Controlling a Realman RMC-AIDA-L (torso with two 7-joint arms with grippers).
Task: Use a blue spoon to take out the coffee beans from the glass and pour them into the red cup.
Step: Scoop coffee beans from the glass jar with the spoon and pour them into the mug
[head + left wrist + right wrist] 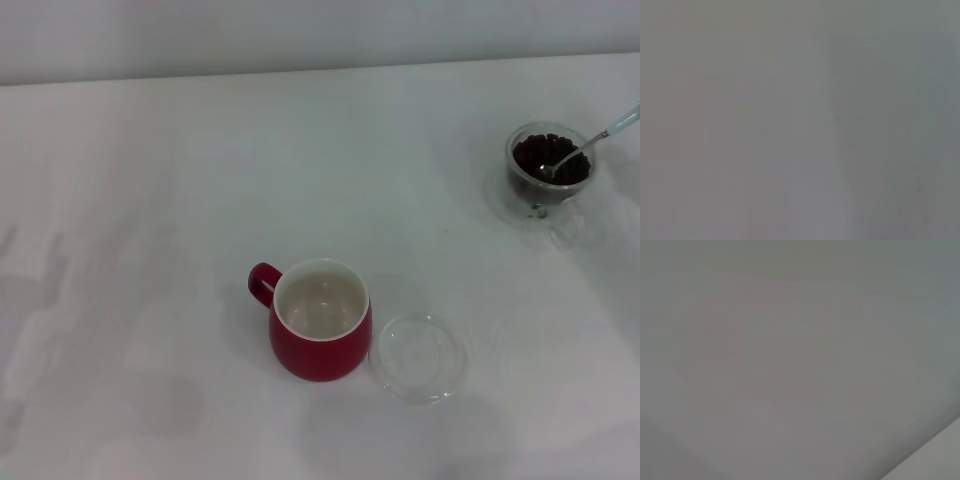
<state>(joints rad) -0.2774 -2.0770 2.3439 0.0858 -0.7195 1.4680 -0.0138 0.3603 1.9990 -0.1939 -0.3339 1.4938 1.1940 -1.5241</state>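
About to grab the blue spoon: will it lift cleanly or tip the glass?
The blue spoon looks thin and rigid, probably slippery. It leans on the rim of the small glass, so a sideways pull might tip it and spill coffee beans.

Red cup (320, 320), glass (547, 172), blue spoon (590, 146).
Cup upright, empty; spoon leans in the glass's coffee beans (535, 155), far right.

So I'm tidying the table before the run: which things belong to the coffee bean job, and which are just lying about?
For the job:
- blue spoon, standing in the glass
- coffee beans, in the glass
- glass, far right
- red cup, white inside, near centre

Just lying about:
- flat clear dish, beside the red cup

Neither gripper is in view.
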